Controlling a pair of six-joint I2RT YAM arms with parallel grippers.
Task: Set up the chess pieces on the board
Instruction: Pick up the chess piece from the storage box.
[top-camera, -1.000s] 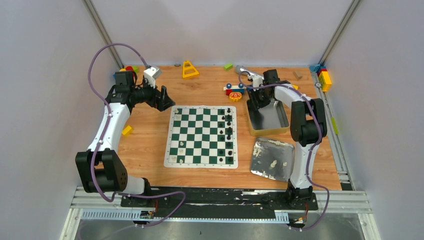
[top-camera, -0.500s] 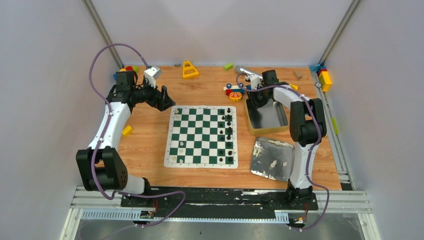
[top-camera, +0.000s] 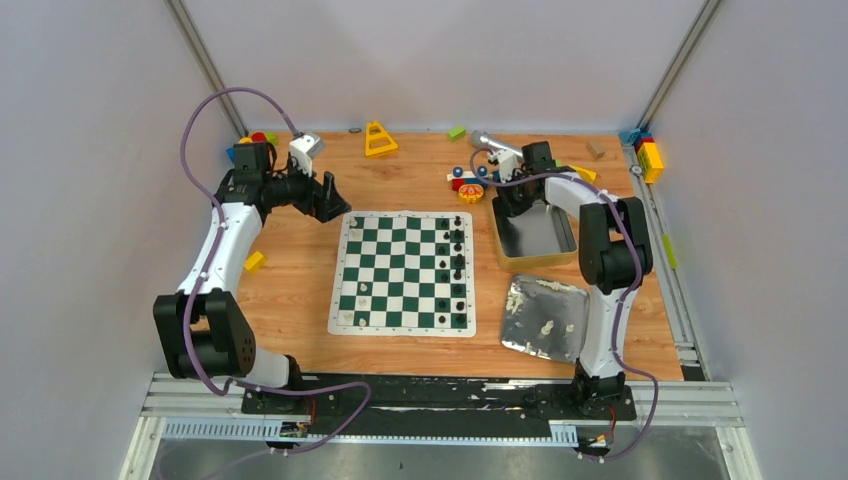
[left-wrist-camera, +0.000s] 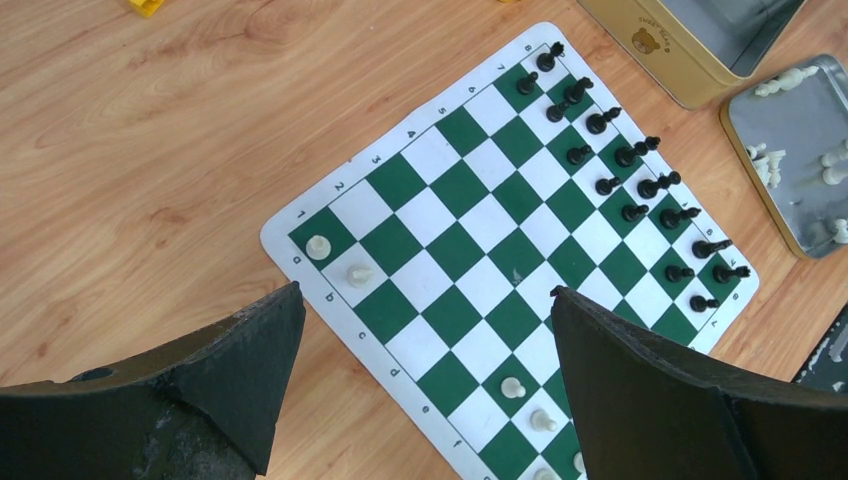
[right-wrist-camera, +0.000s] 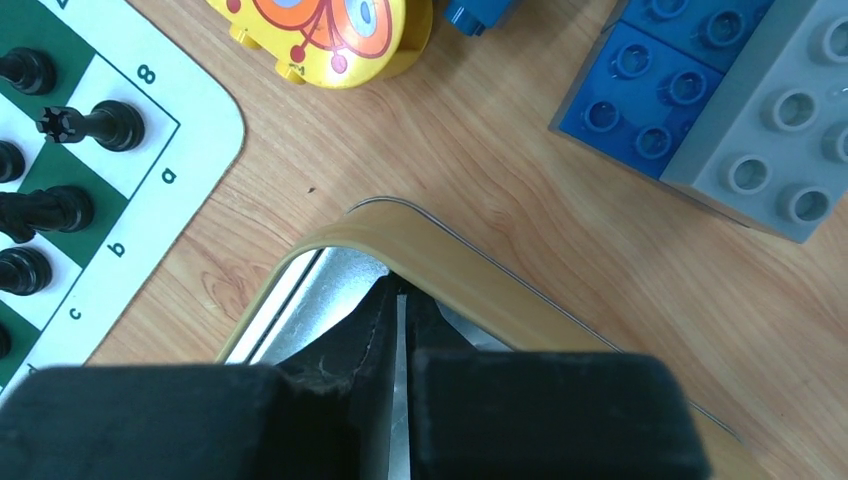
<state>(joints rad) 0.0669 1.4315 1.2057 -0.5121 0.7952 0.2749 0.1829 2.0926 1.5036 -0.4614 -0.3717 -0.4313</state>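
The green-and-white board (top-camera: 400, 331) lies mid-table. Black chess pieces (top-camera: 457, 265) fill its two right-hand columns; a few white pieces (top-camera: 362, 290) stand at its left edge. More white pieces (top-camera: 545, 327) lie on the silver lid (top-camera: 520, 300). My left gripper (top-camera: 330, 205) hangs open and empty above the board's far left corner; the left wrist view shows the board (left-wrist-camera: 470, 190), black pieces (left-wrist-camera: 620, 155) and white ones (left-wrist-camera: 318, 246) below my gripper (left-wrist-camera: 425, 290). My right gripper (top-camera: 508, 203) is shut, its tips (right-wrist-camera: 400, 290) inside the far left corner of the tan tin (right-wrist-camera: 470, 260); nothing shows between them.
The open tin (top-camera: 540, 235) sits right of the board. A yellow butterfly toy (right-wrist-camera: 330, 30) and blue (right-wrist-camera: 640, 90) and grey (right-wrist-camera: 780, 140) bricks lie just beyond it. A yellow triangle (top-camera: 379, 140), a green block (top-camera: 456, 132), a yellow block (top-camera: 254, 261) and coloured bricks (top-camera: 648, 155) are scattered around.
My right gripper has moved slightly toward the far left, and the tin has shifted and turned a little with it. The left arm has barely moved.
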